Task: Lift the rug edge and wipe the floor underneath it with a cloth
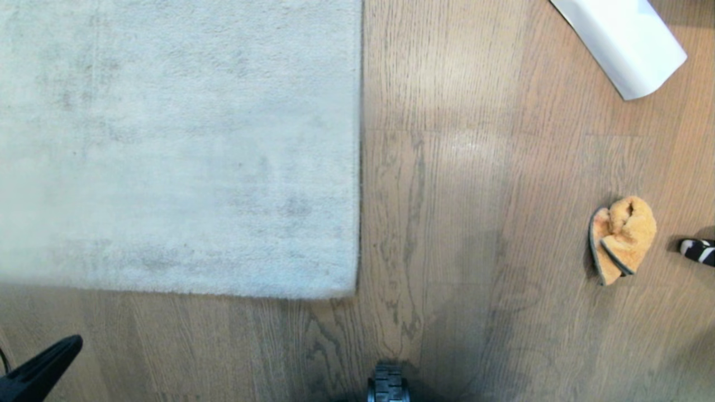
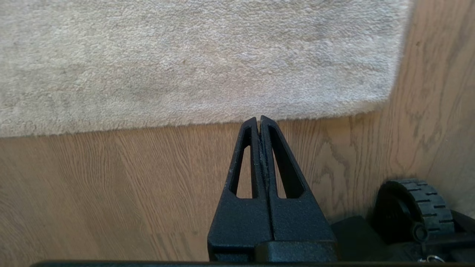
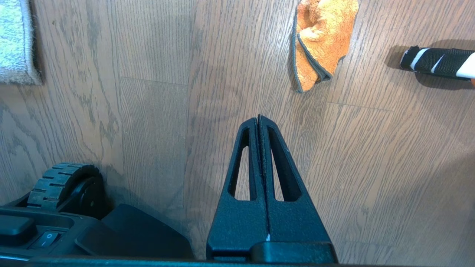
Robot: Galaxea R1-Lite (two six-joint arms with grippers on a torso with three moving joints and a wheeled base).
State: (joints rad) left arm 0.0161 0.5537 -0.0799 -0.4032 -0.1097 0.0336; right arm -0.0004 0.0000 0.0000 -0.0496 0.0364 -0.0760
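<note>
On the floor (image 1: 447, 223) before the robot's base, the task appears finished.

Progress, judged from how things lie:
- rug edge (image 1: 357, 167): flat on the planks, corner (image 1: 349, 290) down, no backing showing. Already lifted and laid back.
- cloth (image 1: 621, 239): bunched on bare wood, well apart from the rug and to the robot's right. Already used and put down.
- Wiping under the rug: done. Still to come, by my reading: only draw the arms back.

Count:
- Rug, pale grey: one; two of its borders and one corner in view.
- Cloth, orange-tan with dark trim: one.
- White rolled sheet (image 1: 623, 42): one, at the far right, well apart from the cloth.
- Black-and-white striped object (image 1: 698, 250): one, just beside the cloth and apart from it; what it is I cannot tell.
- Wheel of the base (image 1: 388, 384): one in the head view.
- Grippers: two. Left gripper (image 2: 259, 120): jaws pressed together, holding nothing, poised over bare floor with its tips near the rug's near border. Right gripper (image 3: 259, 119): jaws likewise together and empty, above bare planks, the cloth lying ahead of its tips and apart from them.
</note>
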